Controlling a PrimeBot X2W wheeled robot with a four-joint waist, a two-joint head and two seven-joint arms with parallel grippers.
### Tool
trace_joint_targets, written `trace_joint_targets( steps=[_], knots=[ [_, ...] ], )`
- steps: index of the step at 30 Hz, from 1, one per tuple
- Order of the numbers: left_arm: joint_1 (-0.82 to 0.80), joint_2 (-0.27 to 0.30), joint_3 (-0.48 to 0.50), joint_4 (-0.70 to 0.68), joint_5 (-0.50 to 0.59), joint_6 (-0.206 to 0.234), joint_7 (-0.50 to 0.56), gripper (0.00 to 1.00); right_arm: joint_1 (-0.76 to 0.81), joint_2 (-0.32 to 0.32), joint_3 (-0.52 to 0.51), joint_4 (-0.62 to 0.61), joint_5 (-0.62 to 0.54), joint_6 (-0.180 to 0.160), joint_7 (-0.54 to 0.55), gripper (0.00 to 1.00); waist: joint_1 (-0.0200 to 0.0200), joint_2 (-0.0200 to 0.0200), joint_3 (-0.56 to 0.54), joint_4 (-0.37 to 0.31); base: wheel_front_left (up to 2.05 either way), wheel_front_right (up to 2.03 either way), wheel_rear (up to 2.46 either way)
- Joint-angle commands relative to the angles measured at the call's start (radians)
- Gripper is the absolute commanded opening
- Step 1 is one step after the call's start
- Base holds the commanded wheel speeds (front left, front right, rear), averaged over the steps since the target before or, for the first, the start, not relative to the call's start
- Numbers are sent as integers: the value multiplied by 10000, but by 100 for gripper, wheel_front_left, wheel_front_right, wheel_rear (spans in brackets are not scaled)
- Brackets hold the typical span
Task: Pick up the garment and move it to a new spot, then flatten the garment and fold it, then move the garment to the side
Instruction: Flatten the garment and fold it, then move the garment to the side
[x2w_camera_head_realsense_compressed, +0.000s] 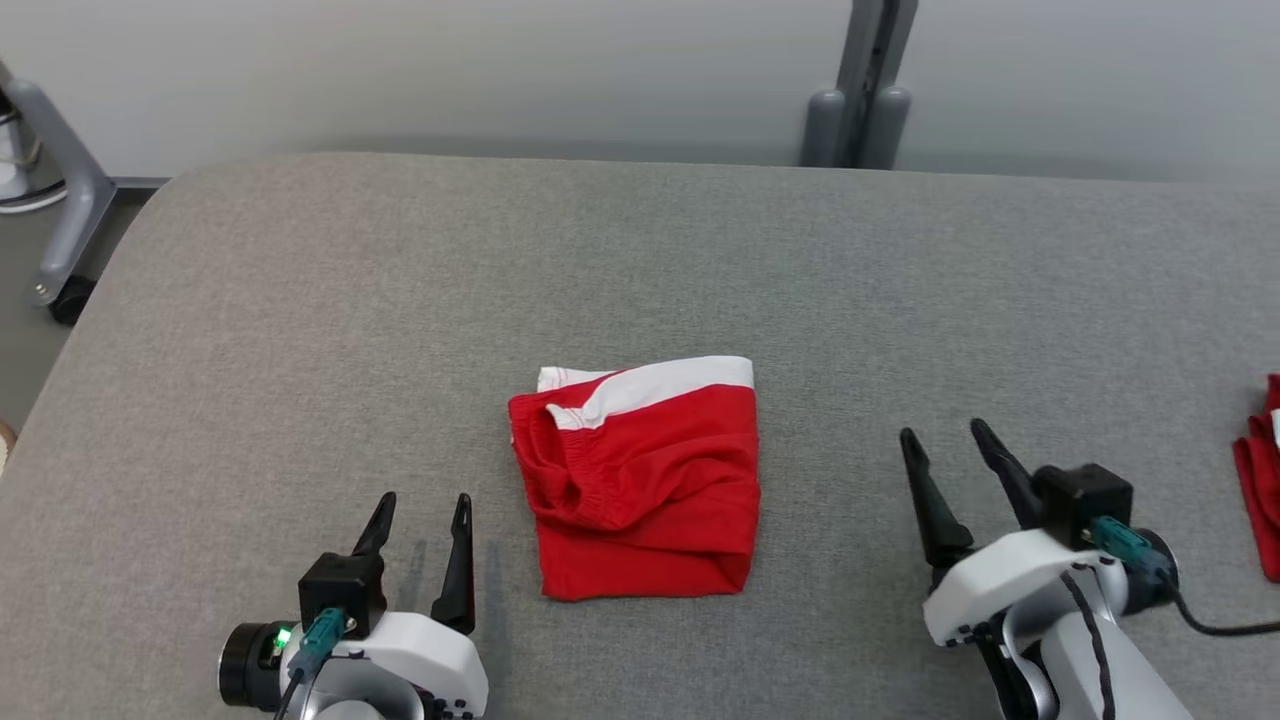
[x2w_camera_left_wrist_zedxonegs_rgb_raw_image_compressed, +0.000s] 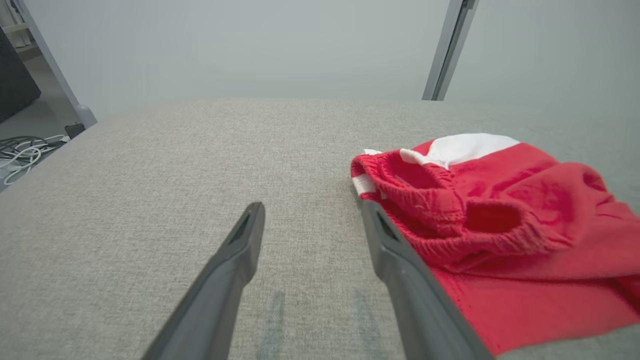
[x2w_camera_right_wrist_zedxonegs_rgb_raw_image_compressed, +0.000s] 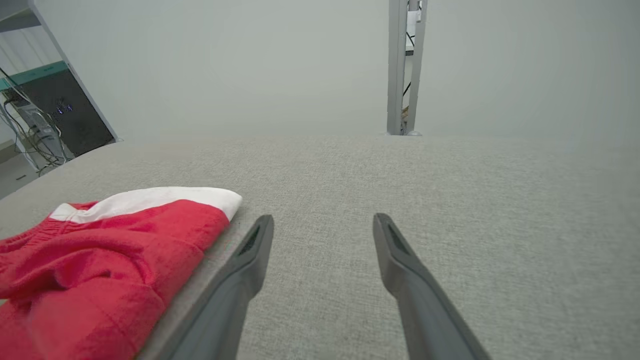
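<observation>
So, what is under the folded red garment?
The red garment lies directly on the grey table. Nothing sticks out at its edges; the area its layers cover is hidden.

garment (x2w_camera_head_realsense_compressed: 650, 490): I am seeing red with a white band
bench (x2w_camera_head_realsense_compressed: 250, 330): I am seeing flecked grey
left hand (x2w_camera_head_realsense_compressed: 425, 498): showing black fingers

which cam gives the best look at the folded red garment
The head view: the whole red garment shows from above, all four edges visible. The left wrist view shows its elastic waistband side close up, cut off at the right edge. The right wrist view catches one end with the white band.
</observation>
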Motion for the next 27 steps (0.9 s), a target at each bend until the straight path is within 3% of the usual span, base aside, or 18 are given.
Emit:
trace_joint_targets(
  steps=[1, 11, 27],
  knots=[
    [107, 49, 126, -36, 123, -6, -4, 100, 335, -50, -353, -183, -115, 1, 7, 100, 0, 0, -154, -311, 0, 0, 0],
    [736, 48, 598, -56, 460, -111, -4, 100, 1570, -56, -1320, -617, -140, 1, 6, 100, 0, 0, -761, -840, 0, 0, 0],
    [1440, 46, 1182, -116, 839, -358, -4, 100, 2357, -52, -661, -690, 499, 1, 6, 100, 0, 0, -1285, -1201, 0, 0, 0]
  ],
)
